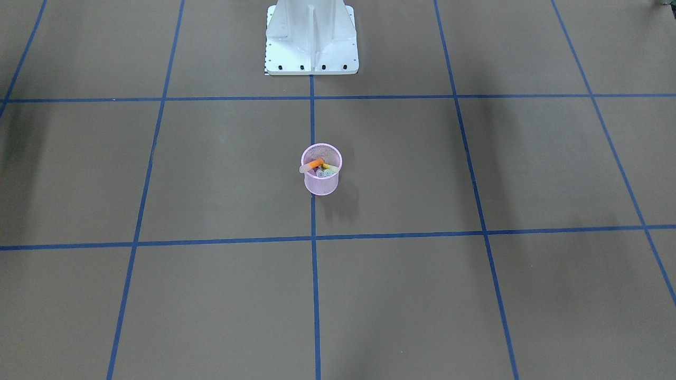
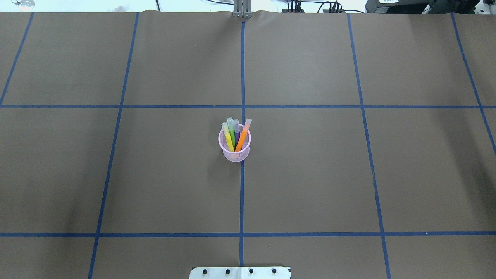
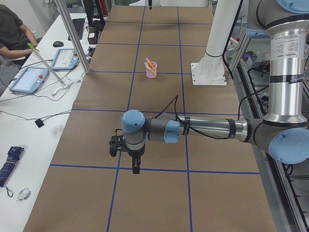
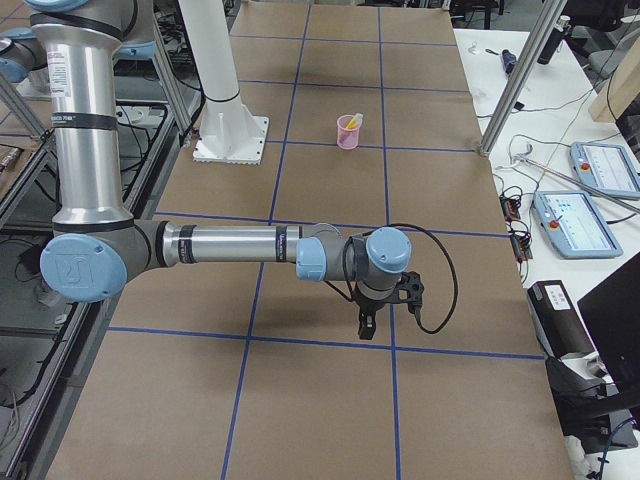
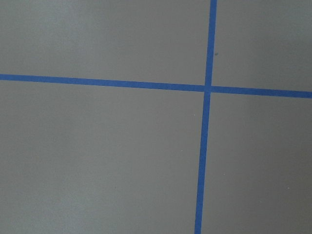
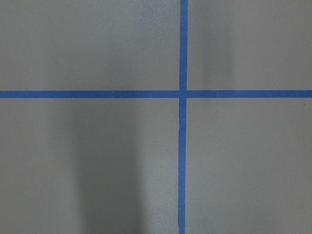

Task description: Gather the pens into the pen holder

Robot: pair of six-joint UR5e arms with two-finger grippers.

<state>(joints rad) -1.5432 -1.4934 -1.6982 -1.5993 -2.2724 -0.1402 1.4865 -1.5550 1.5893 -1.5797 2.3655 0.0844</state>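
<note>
The pink mesh pen holder (image 2: 235, 155) stands upright at the table's middle on a blue tape line. The yellow pen (image 2: 228, 141), green pen (image 2: 232, 135), purple pen (image 2: 237, 132) and orange pen (image 2: 241, 140) stand inside it, pale caps up. The holder also shows in the front-facing view (image 1: 321, 183). My left gripper (image 3: 136, 166) hangs over the table far from the holder (image 3: 151, 72); I cannot tell if it is open. My right gripper (image 4: 366, 328) hangs likewise far from the holder (image 4: 347, 135); I cannot tell its state. Both wrist views show only paper and tape.
The table is covered in brown paper with a blue tape grid (image 2: 242, 193). The white robot base (image 1: 311, 39) stands behind the holder. A desk with teach pendants (image 3: 29, 79) and a person seated at it runs along the table's side opposite the robot base.
</note>
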